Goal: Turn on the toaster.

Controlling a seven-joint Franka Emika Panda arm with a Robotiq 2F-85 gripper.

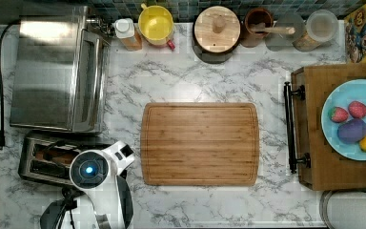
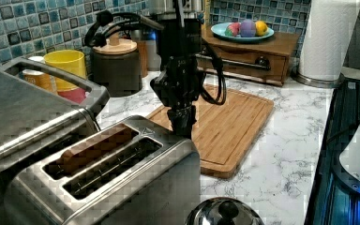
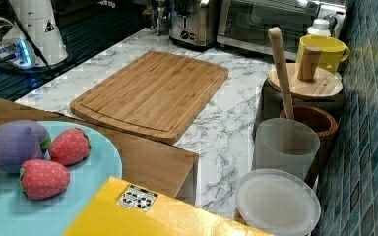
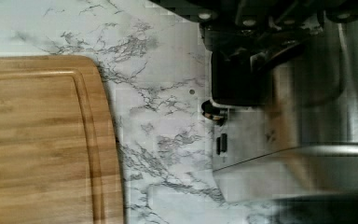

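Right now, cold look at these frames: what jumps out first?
The big bamboo cutting board in the middle of the marble counter. Next, the black gripper hanging at the end of the brushed-steel toaster, in the left view's middle. Then the blue plate of toy fruit on the wooden box at the top view's right.
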